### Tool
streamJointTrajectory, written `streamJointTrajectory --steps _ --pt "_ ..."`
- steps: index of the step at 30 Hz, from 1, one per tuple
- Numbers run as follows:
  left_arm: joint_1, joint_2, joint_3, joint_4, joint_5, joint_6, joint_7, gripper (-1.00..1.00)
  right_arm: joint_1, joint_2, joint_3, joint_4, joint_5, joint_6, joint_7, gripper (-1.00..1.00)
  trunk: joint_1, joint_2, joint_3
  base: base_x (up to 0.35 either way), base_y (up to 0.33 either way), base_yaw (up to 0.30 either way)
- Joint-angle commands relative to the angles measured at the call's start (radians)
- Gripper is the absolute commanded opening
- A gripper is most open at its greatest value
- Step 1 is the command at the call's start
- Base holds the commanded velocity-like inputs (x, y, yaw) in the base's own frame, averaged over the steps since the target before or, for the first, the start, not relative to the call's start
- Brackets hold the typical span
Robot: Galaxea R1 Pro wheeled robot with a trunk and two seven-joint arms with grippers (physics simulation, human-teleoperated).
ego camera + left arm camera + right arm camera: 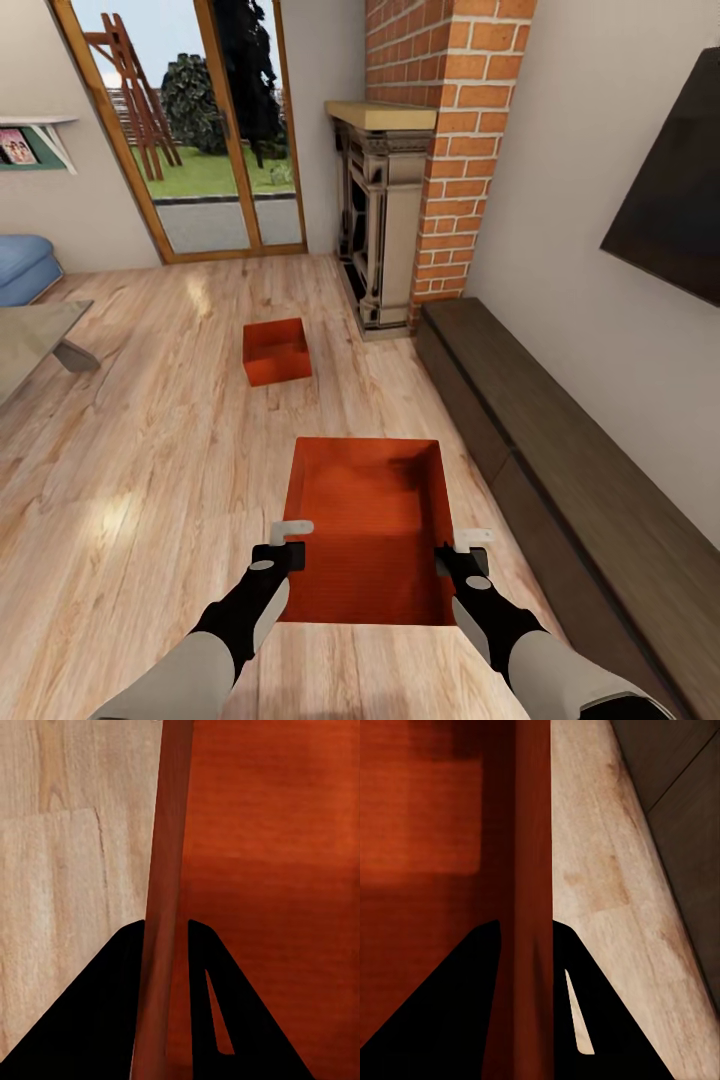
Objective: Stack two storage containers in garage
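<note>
Low in the head view, centre frame: near storage container (pixel 365 530), orange-red, topless, ribbed inside, held between both arms over light wood-plank floor (pixel 150 450). Left gripper (pixel 290 545) at the container's left wall, right gripper (pixel 462 556) at its right wall, each level with the other. Seen from the left wrist: thin orange wall (pixel 169 870) running straight between the two dark fingers (pixel 97 1020), one finger outside over the planks, the other inside over the ribbed bottom; jaws pinching that wall. Same from the right wrist: wall (pixel 532 855) between the fingers (pixel 442 1012), jaws pinching it, planks and the edge of a dark cabinet (pixel 682 787) on the outer side.

Further up, centre of the head view: second storage container (pixel 276 352), smaller in the picture, sitting on the planks well apart from the first, near the foot of the brick-and-stone fireplace (pixel 400 200). Long dark cabinet (pixel 560 470) down the right side against the wall, dark panel (pixel 670 190) hanging above it. Upper left: wood-framed glass doors (pixel 200 130) with lawn and trees beyond. Left edge: blue sofa (pixel 25 265) and the corner of a low surface (pixel 35 335).
</note>
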Motion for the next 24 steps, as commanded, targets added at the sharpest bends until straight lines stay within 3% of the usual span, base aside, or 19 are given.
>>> streamJointTrajectory --steps 1,24 --pt "0.0 -0.001 0.01 -0.021 -0.015 0.007 0.01 -1.0 0.0 0.001 0.018 0.003 -0.022 -0.001 0.0 -1.0 0.0 -0.001 0.001 0.0 0.0 0.0" --pt "-0.001 -0.001 0.01 -0.021 -0.015 0.007 0.01 -1.0 0.0 0.001 0.018 0.002 -0.022 -0.003 0.0 -1.0 0.0 -0.001 0.037 0.0 0.0 0.0"
